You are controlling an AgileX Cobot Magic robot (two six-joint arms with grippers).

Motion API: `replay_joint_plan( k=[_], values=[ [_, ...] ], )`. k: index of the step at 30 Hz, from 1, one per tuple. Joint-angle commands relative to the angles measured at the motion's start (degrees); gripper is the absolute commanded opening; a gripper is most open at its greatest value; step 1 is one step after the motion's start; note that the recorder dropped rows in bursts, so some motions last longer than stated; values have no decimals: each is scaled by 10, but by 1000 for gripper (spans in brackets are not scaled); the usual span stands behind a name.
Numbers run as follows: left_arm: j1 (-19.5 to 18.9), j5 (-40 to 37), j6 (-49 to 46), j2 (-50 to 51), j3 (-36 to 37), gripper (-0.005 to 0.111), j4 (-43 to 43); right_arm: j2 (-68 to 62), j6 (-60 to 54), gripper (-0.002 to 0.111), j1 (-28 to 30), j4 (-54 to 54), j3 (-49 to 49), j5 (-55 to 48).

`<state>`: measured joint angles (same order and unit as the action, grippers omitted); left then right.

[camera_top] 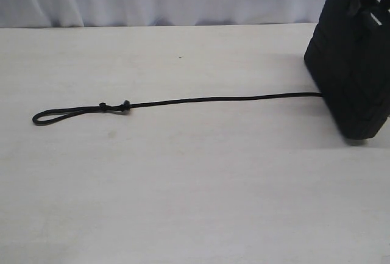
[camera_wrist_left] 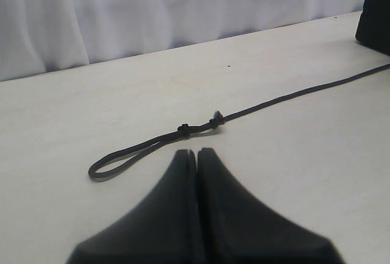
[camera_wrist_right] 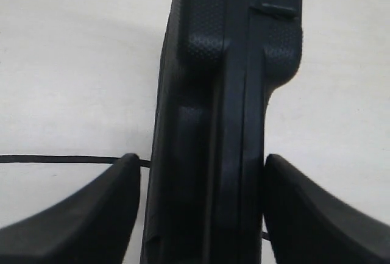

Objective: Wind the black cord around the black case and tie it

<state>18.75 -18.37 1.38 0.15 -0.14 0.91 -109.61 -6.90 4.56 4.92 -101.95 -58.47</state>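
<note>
Black case (camera_top: 347,63) is clamped in right pincer (camera_wrist_right: 201,169); left pincer (camera_wrist_left: 197,154) is closed, empty. Black cord (camera_top: 213,99) may be dragged loose if case is lifted.

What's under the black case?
The table is under the case, which stands on its edge. The cord runs up to its bottom and disappears there. Whether it goes on underneath is covered by the case.

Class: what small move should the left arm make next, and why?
Probably open the left gripper and lower it onto the black cord near its knots: the jaws are shut, the cord lies loose, and the right gripper brackets the black case.
</note>
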Motion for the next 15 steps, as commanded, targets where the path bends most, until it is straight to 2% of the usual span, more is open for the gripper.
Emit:
replay_joint_plan(
  k=[1,15],
  values=[
    [-1,7,4,-2,1,0,-1,5,1,55,1,7,-5,16],
    [-1,7,4,-2,1,0,-1,4,1,55,1,0,-5,25]
  ],
)
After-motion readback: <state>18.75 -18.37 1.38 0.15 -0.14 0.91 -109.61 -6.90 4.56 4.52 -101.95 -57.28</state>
